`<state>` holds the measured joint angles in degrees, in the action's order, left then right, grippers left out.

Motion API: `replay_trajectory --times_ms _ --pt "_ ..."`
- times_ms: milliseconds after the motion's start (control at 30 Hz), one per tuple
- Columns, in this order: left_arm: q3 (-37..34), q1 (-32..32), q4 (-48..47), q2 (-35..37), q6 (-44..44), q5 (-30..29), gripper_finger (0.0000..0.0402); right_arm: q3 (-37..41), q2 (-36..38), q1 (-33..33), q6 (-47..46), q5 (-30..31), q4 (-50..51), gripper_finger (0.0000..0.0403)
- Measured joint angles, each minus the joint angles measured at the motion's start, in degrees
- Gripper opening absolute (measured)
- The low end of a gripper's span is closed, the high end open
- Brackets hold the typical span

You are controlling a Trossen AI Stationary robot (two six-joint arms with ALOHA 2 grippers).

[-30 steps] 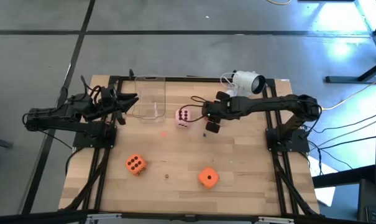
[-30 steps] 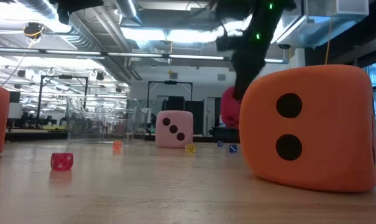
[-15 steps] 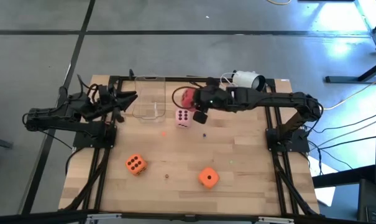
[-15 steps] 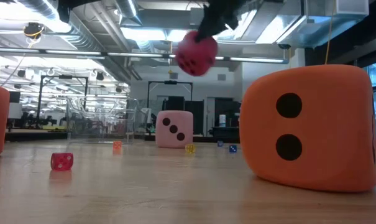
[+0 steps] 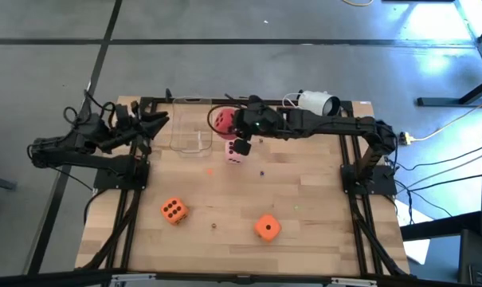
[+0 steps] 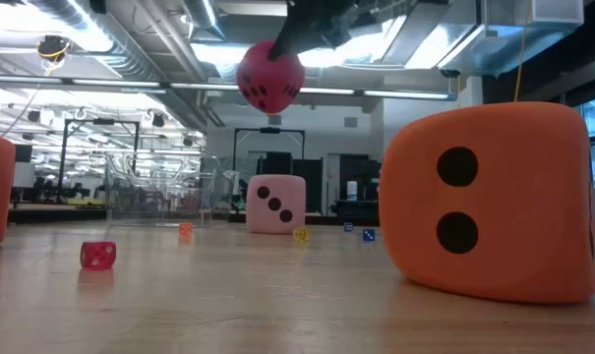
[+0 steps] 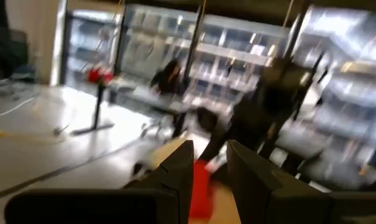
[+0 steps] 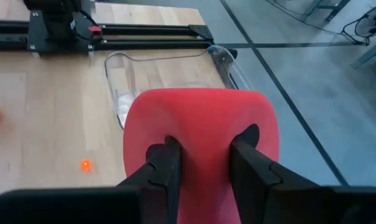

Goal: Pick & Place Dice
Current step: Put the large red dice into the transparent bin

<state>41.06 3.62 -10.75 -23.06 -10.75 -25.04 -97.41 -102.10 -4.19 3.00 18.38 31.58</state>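
Red foam is what the right claw [image 5: 229, 126] has clenched right now: the red die [image 5: 221, 120] is pinched between its two fingers [image 8: 165, 163] and held up in the air, well clear of the table [image 5: 312, 215]. In the right wrist view you can see the fingers sink into the die so it bulges around them, which tells me it's soft and squishy, so a firm pinch makes sense or it'd slip out.

From above, the die sits just beside the clear plastic container [image 5: 191, 127] at the far side of the table, near its right edge. My guess is the height is there to clear the container's wall, and that's where the die is meant to go. It isn't over the opening yet as far as I can tell.

The left claw [image 5: 149, 123] hangs at the container's other side, holding nothing. Its fingers stand a little apart in its own wrist view, so I'd call it released, though it's on the move.

The rest of the dice are all on the table: the pink die [image 5: 235, 150] sits almost right under the right claw, close to the container, showing three pips in the low view. The two orange dice [image 5: 174, 210] are well apart from it on the near side. Same chunky cube look on all of them, rounded edges and dark pips.
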Motion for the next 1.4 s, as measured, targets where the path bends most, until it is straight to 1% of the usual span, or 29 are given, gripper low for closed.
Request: replay_trajectory --times_ms 67,133,233,333,467,533,733,833,933,1033,1100,1167,1233,1333,1400 --pt "-0.04 0.02 -3.97 -0.94 0.44 -1.41 0.0093 -0.58 0.02 0.02 -0.85 -0.32 -0.13 0.0091" --pt "-0.13 0.02 -6.36 -2.62 -0.41 -1.55 0.0095 -1.18 0.57 0.04 -0.92 -2.04 0.02 0.0091" --pt "-0.07 0.04 -6.46 -5.72 -0.55 0.6 0.0103 -2.74 0.74 0.25 -1.49 -5.61 0.02 0.0088" --pt "-0.07 0.02 -6.44 -9.53 1.4 2.34 0.0116 -3.71 0.74 0.95 -3.81 -9.27 1.43 0.0088" --pt "-0.07 0.02 -5.47 -13.5 4.85 3.17 0.0135 -3.85 0.74 2.1 -9.28 -12.84 8.55 0.0086" --pt "-0.14 0.01 -5.34 -15.33 6.29 5.04 0.0142 -3.83 0.7 3.06 -11.75 -15.65 11.41 0.0086" --pt "-0.04 -1.42 -4.65 -18.65 12.91 12.33 0.015 -3.78 1.4 5.2 -17.88 -20.01 11.73 0.0075" --pt "-0.13 -2.49 -2.7 -19.36 15.31 14.6 0.0151 -3.8 1.84 5.11 -22.51 -20.36 11.48 0.0074" --pt "-0.04 -3.71 0.2 -19.67 17.33 14.72 0.0156 -3.79 1.84 5.11 -25.89 -20.87 8.31 0.0071" --pt "-0.04 -4.96 2.65 -20.15 19.78 13.9 0.0167 -3.8 1.84 5.18 -29.31 -22.31 5.01 0.0071" --pt "-0.04 -5.89 3.5 -20.49 21.19 12.36 0.0178 -3.78 1.84 5.16 -30.89 -22.45 3.77 0.0068" --pt "-0.04 -6.94 3.32 -20.55 22.76 10.15 0.019 -3.78 1.86 5.16 -32.04 -21.2 3.75 0.0054" --pt "-0.04 -8.01 3.32 -20.55 23.8 8.81 0.0201 -3.78 1.87 5.14 -32.41 -20.87 3.86 0.005" --pt "-0.04 -9.01 3.46 -20.15 24.02 8.72 0.0214 -3.78 2.01 5.09 -32.5 -20.39 3.85 0.005" --pt "0.0 -9.58 3.45 -20.04 23.63 9.05 0.0222 -3.78 2.03 5.03 -32.5 -18.71 4.46 0.0049"
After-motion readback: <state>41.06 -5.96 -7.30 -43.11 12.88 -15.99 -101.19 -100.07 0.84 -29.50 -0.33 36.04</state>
